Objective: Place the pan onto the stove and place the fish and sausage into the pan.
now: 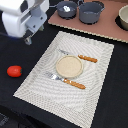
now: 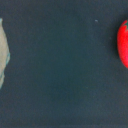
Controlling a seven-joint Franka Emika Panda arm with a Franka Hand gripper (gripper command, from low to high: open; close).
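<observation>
1. Sausage (image 1: 14, 71): lies on the dark table at the exterior view's left, well apart from the stove (image 1: 107, 25). In the wrist view it shows at one edge (image 2: 123, 44), cut off.
2. Gripper (image 1: 28, 38): hangs above the table near the mat (image 1: 67, 72) corner; the jaws are spread.
3. Pan (image 1: 66, 8): already on the stove, with a white piece inside, probably the fish (image 1: 65, 8), though blurred.
4. Pot (image 1: 91, 11): just beside the pan.
5. Judgement: sausage pick-up is the step in hand. Centre over the lump before descending; it looks round and may roll.
6. Hidden: the stove's far end is cut off.
</observation>
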